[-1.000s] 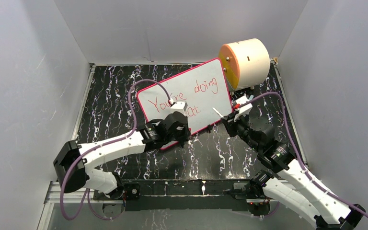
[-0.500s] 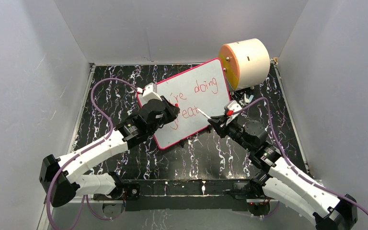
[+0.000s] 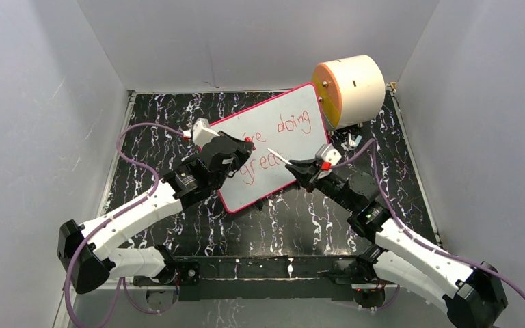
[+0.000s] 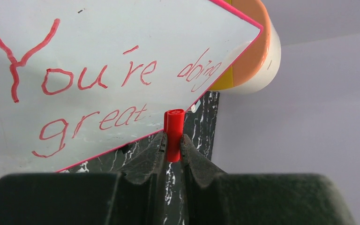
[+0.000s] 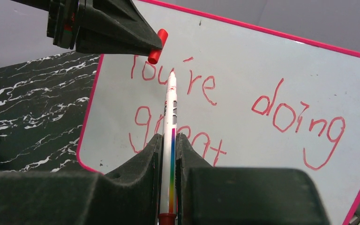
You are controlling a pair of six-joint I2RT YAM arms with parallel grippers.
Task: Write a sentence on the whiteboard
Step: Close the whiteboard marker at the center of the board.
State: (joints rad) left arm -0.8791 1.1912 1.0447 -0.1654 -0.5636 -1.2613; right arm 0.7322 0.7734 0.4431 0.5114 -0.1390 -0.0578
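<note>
Glossy white, with rounded corners and a thin pink-red frame, the whiteboard [image 3: 306, 142] sits cornerwise in the upper middle of the top view, on a black desk [image 3: 301, 219] veined with white like marble. Its upper right corner reaches a cream cylinder [image 3: 359, 82] with a flat orange face. Whether the two touch cannot be told.

Across the board runs the sentence [image 4: 93, 82] in thin red handwriting, on two lines: "You're doing" above and "great" below. The strokes are uneven, and the Y is much taller than the other letters.

Left of centre in the top view, the left pincer [image 4: 173, 140] has its dark, wedge-shaped jaws pressed on a small red cap [image 4: 174, 129], a ribbed plastic tube with an open end. It sits over the board's left part.

Right of centre, the right pincer [image 5: 168, 138] pinches a slim marker [image 5: 171, 110]. The barrel is white with a rainbow stripe, some dark print too small to read, and a red rear end. Its tip points at the lettering near "You're"; whether it touches the board cannot be told.
</note>
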